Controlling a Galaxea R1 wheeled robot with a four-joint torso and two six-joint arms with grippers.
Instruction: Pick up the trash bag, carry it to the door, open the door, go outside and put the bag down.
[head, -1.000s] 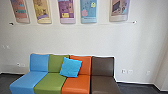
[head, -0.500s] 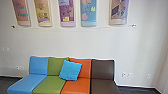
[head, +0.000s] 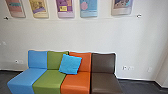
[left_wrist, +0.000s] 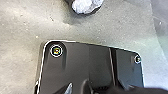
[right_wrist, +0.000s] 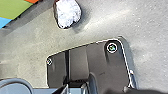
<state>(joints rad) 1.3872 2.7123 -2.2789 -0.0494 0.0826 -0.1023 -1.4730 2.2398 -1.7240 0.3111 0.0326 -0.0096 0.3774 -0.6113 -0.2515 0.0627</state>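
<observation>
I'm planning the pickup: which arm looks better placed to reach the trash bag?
Probably the left, narrowly. The bag lies on the floor ahead of the robot's plate, seemingly nearer its left corner than its right. It's close, though: the right wrist view shows more of the bag.

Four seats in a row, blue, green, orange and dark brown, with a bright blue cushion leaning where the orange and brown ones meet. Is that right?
Not quite: the head view shows the cushion leaning where the green seat and the orange seat meet. The rest is right.
</observation>
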